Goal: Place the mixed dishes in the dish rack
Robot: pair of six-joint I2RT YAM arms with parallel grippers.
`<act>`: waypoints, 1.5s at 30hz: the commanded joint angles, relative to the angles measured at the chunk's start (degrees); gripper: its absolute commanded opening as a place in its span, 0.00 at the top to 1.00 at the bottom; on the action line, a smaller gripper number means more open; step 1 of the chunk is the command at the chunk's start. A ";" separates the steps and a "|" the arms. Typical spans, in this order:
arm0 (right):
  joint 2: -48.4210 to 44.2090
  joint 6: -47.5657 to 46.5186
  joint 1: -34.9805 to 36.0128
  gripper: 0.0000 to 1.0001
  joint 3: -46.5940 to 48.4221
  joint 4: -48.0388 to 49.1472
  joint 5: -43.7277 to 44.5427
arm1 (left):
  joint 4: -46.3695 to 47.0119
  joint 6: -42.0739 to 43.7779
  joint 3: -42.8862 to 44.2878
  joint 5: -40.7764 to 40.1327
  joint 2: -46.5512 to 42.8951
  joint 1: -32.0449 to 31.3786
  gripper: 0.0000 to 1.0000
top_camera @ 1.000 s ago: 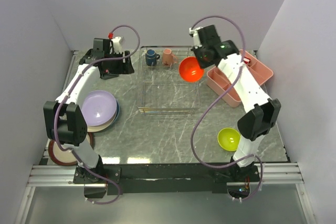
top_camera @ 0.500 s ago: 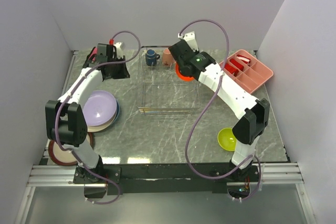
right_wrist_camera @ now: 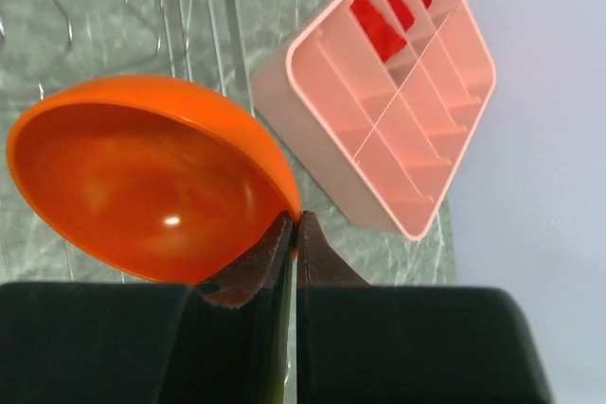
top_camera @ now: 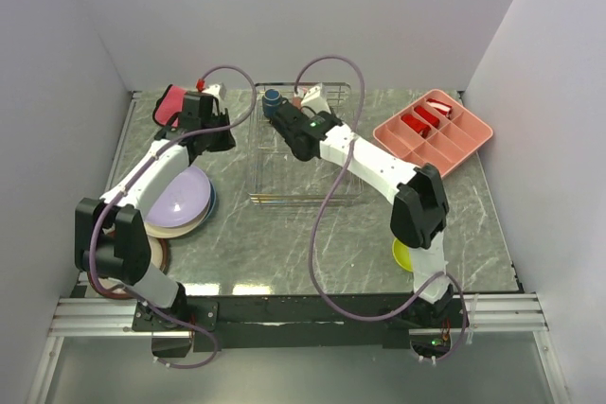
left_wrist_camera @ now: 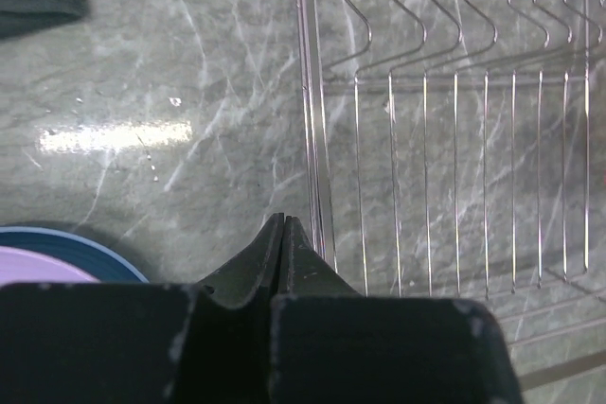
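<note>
**Fig.** Right fingers (right_wrist_camera: 256,267) pinched shut on the rim of the orange bowl (right_wrist_camera: 142,177), which is tilted over the dish rack (left_wrist_camera: 315,139). Left fingers (left_wrist_camera: 251,262) closed and empty, just beside the rack's edge. The bowl is best lowered until the wires carry it, then released. A second earlier it hung nearer the pink tray (right_wrist_camera: 398,120).

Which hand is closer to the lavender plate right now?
Left. The left hand hangs shut just past the lavender plate, at the dish rack's left edge. The right hand is farther off, over the rack, gripping the orange bowl's rim.
</note>
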 commanded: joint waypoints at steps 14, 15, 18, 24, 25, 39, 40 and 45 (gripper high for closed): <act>10.40 3.89 0.80 1.00 -4.73 -3.09 8.94 | 3.84 -3.83 -3.06 -14.06 -8.59 -1.33 0.99; 10.76 3.54 0.71 1.00 -4.65 -3.01 9.03 | 3.84 -3.83 -3.06 -14.15 -8.85 -1.33 0.99; 12.08 2.66 0.71 1.00 -4.82 -2.13 10.00 | 4.02 -3.65 -3.32 -14.07 -9.56 -1.33 0.99; 13.49 0.73 2.20 1.00 -5.70 -1.25 10.00 | 4.37 -2.95 -3.94 -14.42 -11.23 -1.33 0.99; 13.49 0.90 3.16 1.00 -5.61 -1.68 9.65 | 4.37 -2.95 -4.03 -14.51 -11.40 -1.33 0.99; 10.51 -0.86 11.77 0.50 -4.47 -3.27 -0.45 | 4.72 -2.07 -3.85 -16.26 -13.25 -1.68 0.99; 9.72 -0.94 12.48 0.45 -4.12 -3.36 -1.15 | 4.81 -2.07 -3.76 -16.18 -13.25 -1.68 0.99; 7.96 -1.65 15.65 0.32 1.84 -4.68 -7.57 | 4.29 -2.42 -2.54 -15.65 -13.60 -1.77 0.99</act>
